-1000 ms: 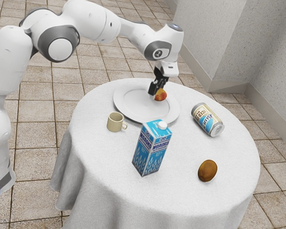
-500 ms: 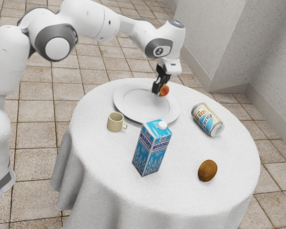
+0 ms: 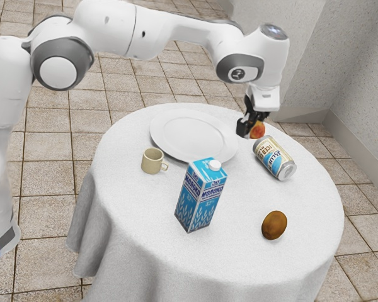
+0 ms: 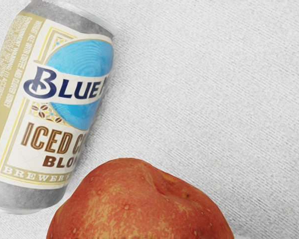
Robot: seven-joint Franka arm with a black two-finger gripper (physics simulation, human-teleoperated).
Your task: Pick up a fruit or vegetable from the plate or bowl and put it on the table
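Fruit cut off in wrist view, can clipped

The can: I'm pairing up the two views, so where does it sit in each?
Exterior view: the can lies on its side on the table, toward the exterior view's right, beside the plate.
Wrist view: beside the red fruit, blue label showing.
Shared landmark: that red fruit, in the gripper.

The can reads "BLUE" and the start of an "M", then "ICED C", "BLO" and "BREWER'S", the first three lines cut off by its curve; small print down its side includes "GOVERNMENT WARNING". The carton says "МОЛОКО" on two faces.
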